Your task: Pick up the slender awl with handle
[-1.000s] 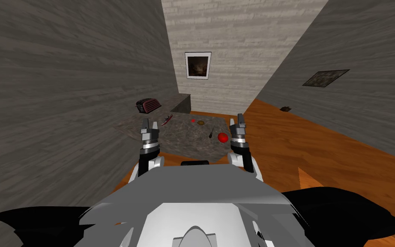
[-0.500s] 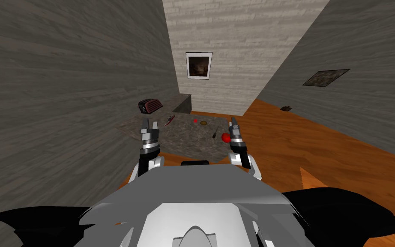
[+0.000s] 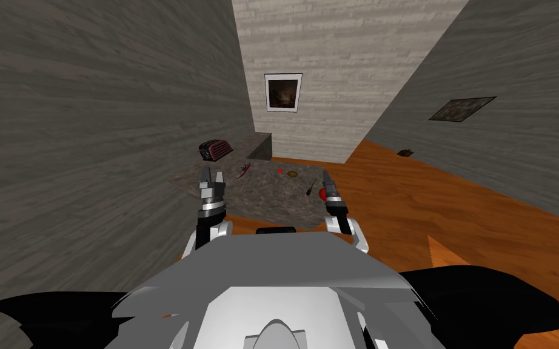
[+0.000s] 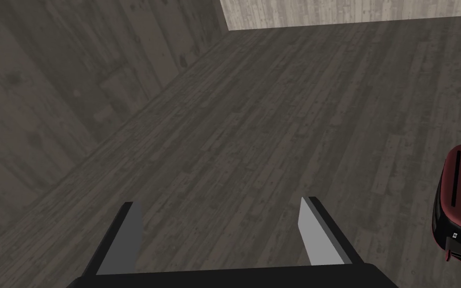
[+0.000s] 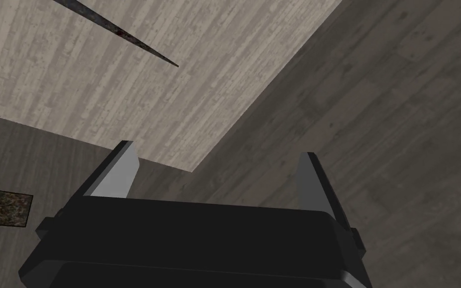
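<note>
Awl [image 3: 311, 187], slender and dark, on mottled countertop [image 3: 266, 195].

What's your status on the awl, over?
Left hand open, above near left edge of table. Right hand open, just right of awl. Awl flat on table, ungripped. Red ball close beside awl, partly behind right hand.
</note>
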Available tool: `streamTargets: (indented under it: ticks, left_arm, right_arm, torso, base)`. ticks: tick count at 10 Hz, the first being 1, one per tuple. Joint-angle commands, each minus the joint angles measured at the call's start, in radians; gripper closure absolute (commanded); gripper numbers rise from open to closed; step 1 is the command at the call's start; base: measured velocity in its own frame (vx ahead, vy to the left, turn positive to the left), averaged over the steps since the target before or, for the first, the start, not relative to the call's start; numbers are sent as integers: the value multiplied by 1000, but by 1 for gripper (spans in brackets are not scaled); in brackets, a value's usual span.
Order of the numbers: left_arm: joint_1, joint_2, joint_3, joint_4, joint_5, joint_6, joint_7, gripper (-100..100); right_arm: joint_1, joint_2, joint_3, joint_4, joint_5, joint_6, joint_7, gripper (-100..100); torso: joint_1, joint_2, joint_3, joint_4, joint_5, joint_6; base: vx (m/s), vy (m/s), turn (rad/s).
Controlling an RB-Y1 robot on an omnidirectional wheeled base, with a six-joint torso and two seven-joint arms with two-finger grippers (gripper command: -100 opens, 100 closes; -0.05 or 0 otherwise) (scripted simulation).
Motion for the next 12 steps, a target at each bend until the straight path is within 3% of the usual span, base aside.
streamTargets:
  ticks: [1, 4, 12]
  left_arm:
    - [0, 0, 0, 0, 0, 0, 0, 0]
    - [0, 0, 0, 0, 0, 0, 0, 0]
    - [0, 0, 0, 0, 0, 0, 0, 0]
  right_arm:
    - [-2, -4, -12, 28, 23, 6, 26, -100]
    - [-14, -22, -35, 88, 74, 23, 78, -100]
    - [-45, -122, -98, 248, 207, 66, 216, -100]
  torso:
    - [0, 0, 0, 0, 0, 0]
    - [-3, 0, 0, 0, -1, 0]
    - [-3, 0, 0, 0, -1, 0]
  base:
    - [13, 86, -10]
    - [10, 72, -6]
    - [8, 86, -7]
